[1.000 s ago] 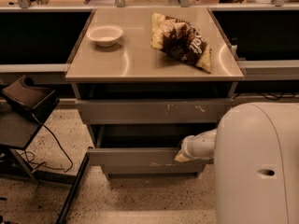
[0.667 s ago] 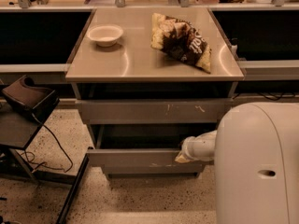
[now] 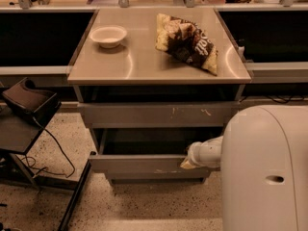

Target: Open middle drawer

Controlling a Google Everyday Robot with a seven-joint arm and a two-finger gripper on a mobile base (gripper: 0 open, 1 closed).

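At the near right of the cabinet, the gripper [image 3: 186, 163] sits at the right end of the middle drawer [image 3: 139, 165] front, on the tip of the white arm [image 3: 209, 152]. The tool is shut, but I cannot tell whether it is holding anything thin. The middle drawer stands pulled out toward me, nearer than the scratched upper front [image 3: 159, 114] above it, and a dark gap shows behind its top edge. On the cabinet top [image 3: 144, 66], a white bowl [image 3: 108, 35] lies far left and a chip bag [image 3: 187, 42] far right, well apart. A black stand [image 3: 29, 102] stands left of the cabinet.
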